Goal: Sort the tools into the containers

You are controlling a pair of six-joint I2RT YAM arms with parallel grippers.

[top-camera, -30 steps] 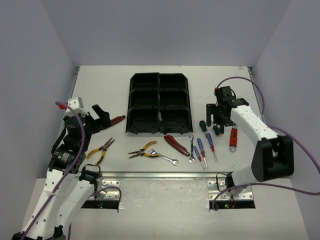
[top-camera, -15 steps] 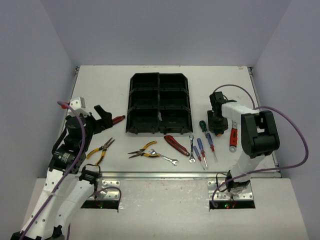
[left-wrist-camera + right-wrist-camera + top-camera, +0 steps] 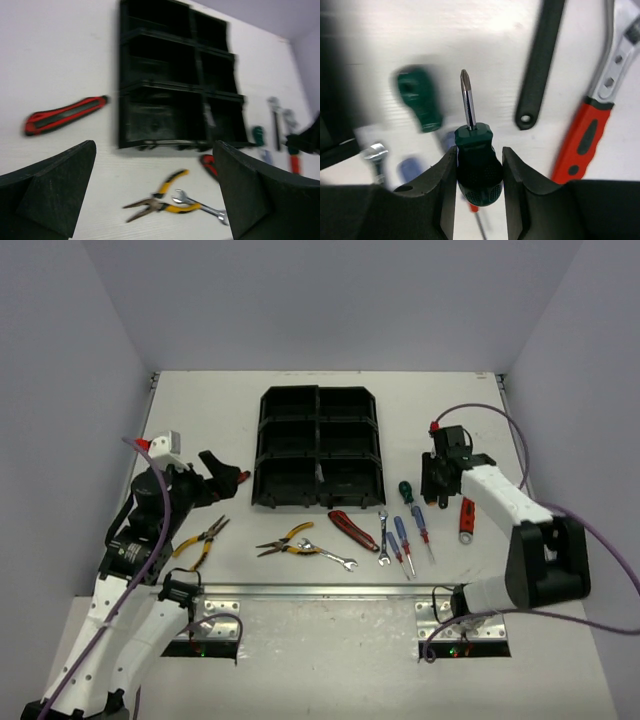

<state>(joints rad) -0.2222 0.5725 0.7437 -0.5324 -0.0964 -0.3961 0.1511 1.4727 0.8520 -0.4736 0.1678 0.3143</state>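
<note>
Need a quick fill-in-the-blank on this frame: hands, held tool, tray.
1. The right hand is shut on a stubby screwdriver with a ____ handle.
2. The left hand is ____ and holds nothing.
3. The black tray has ____ compartments.
Missing words: green; open; six.

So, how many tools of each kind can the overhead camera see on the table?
Pliers: 2
Utility knives: 2
Wrenches: 4
Screwdrivers: 5, one green-handled, gripped by the right tool
Total: 13
</note>
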